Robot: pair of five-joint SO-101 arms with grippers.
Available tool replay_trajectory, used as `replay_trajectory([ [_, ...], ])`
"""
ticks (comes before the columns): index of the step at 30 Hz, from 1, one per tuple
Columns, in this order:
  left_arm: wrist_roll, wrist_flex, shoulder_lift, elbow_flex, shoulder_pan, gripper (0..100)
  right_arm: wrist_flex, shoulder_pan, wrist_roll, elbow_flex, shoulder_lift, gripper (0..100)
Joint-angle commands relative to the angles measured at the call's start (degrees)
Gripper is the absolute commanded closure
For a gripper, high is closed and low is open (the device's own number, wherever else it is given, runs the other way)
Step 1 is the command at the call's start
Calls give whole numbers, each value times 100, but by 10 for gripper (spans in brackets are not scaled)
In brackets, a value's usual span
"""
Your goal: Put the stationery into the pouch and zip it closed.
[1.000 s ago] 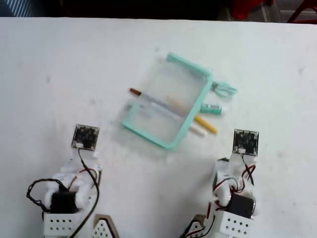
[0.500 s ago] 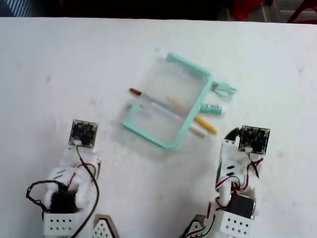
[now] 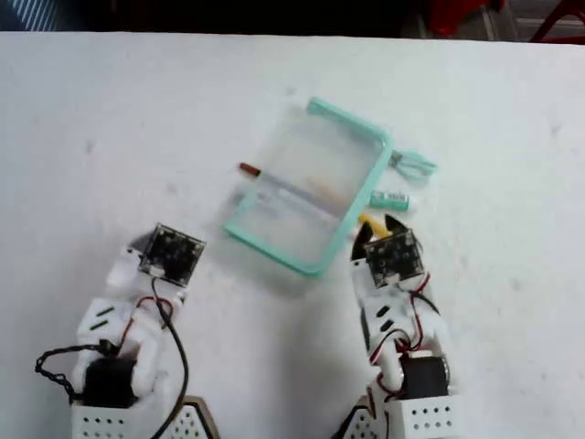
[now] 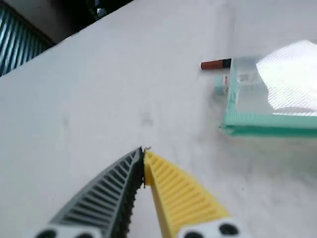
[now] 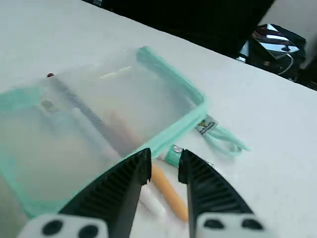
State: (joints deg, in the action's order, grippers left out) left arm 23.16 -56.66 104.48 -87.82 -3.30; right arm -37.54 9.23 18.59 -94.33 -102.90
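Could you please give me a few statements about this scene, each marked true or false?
1. The left gripper is shut. True.
2. The right gripper grips the yellow pen. False: it is open over the pen, not closed on it.
3. The pouch lies flat on the table. True.
4. The red-tipped pen pokes out on the right arm's side of the pouch. False: it pokes out on the left arm's side.
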Motion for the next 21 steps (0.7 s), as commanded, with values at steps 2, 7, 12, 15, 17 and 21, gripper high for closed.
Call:
replay_trajectory([
  [2,-554,404,4,-70,127,976,75,101,123,-237,-22,925],
  [7,-448,870,4,-484,145,976,84,110,123,-255,-13,972],
  [12,-475,633,4,-624,646,976,57,110,88,-255,-13,981],
  [15,-475,563,4,-615,778,976,-233,136,123,-255,-22,978],
  [17,-475,589,4,-624,769,976,-242,127,123,-255,-22,978],
  [21,-501,589,4,-633,743,976,-242,110,123,-255,-22,977],
])
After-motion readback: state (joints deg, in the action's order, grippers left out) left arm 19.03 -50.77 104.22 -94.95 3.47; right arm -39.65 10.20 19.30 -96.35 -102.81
